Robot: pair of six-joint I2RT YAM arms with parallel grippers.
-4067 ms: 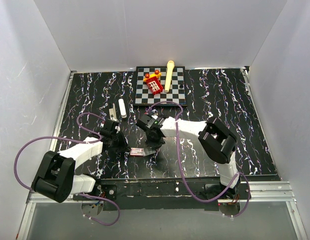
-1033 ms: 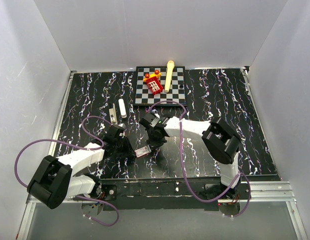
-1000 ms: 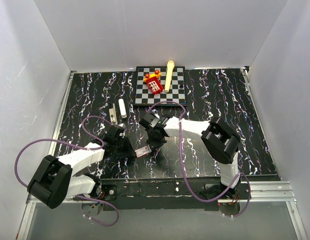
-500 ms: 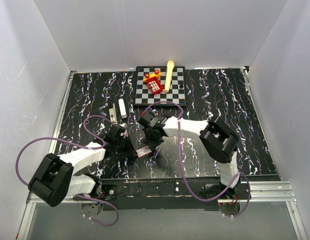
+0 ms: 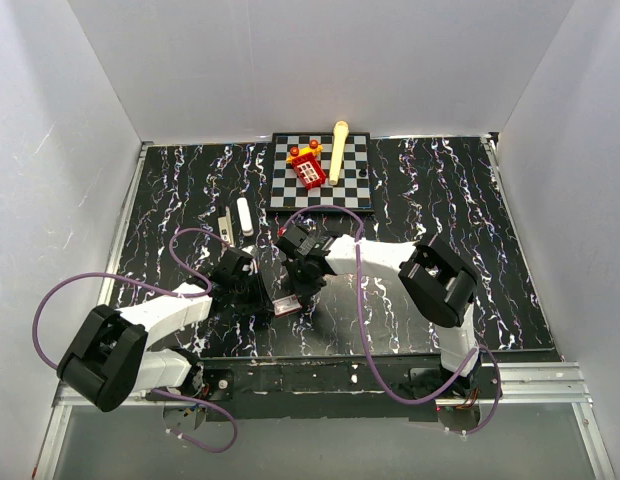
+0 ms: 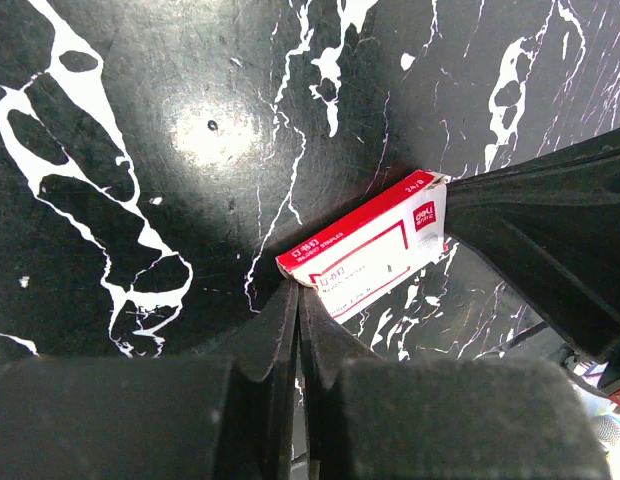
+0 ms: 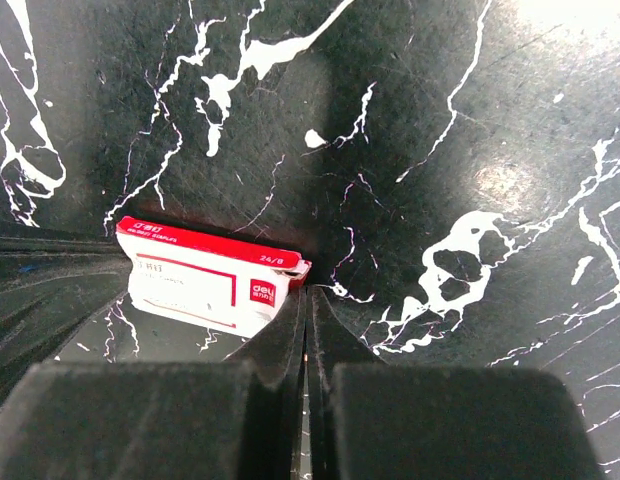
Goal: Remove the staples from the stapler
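Observation:
The stapler [image 5: 226, 228], slim with a silver top and black base, lies on the marbled table at the far left, beside a white stick [image 5: 245, 216]. A small red-and-white box [image 5: 284, 306] of staples lies between the two grippers. My left gripper [image 5: 260, 297] is shut and empty, its tip [image 6: 298, 292] touching the box's [image 6: 370, 245] left end. My right gripper [image 5: 301, 290] is shut and empty, its tip [image 7: 306, 296] against the other end of the box [image 7: 205, 275].
A chessboard [image 5: 352, 190] at the back holds a red toy block [image 5: 309, 168] and a pale yellow stick [image 5: 338, 150]. White walls close the table on three sides. Purple cables loop over both arms. The metal front rail [image 5: 320, 385] runs along the near edge.
My left gripper has moved right, up to the box's end. My right gripper has shifted slightly left over the box, which has slid and turned a little. The stapler has not moved.

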